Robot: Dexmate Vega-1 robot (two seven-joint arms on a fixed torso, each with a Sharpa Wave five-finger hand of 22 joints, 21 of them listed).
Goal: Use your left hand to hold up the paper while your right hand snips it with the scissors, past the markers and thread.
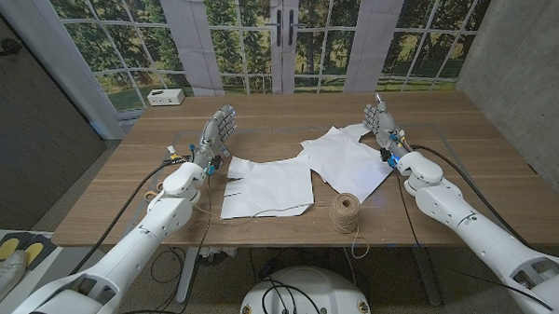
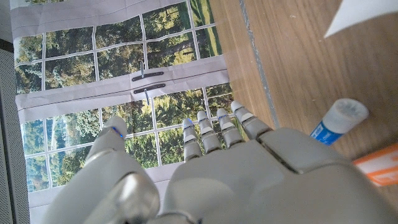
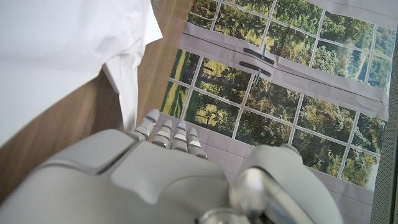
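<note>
Wooden desk, white paper sheets at centre, twine ball near front edge, left hand and right hand raised, fingers apart, holding nothing.

Robot lab/test rm, wooden table, printed window backdrop, bare concrete walls

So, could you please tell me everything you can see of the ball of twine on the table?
The ball of twine is a small, roundish spool of tan, jute-like cord, wound in crossing layers. It stands near the table's front edge, about midway between the two arms, just in front of the white paper sheets. A loose end trails from it toward the table's edge and hangs over it. Neither the left hand nor the right hand touches it; both are raised and hold nothing.
</note>
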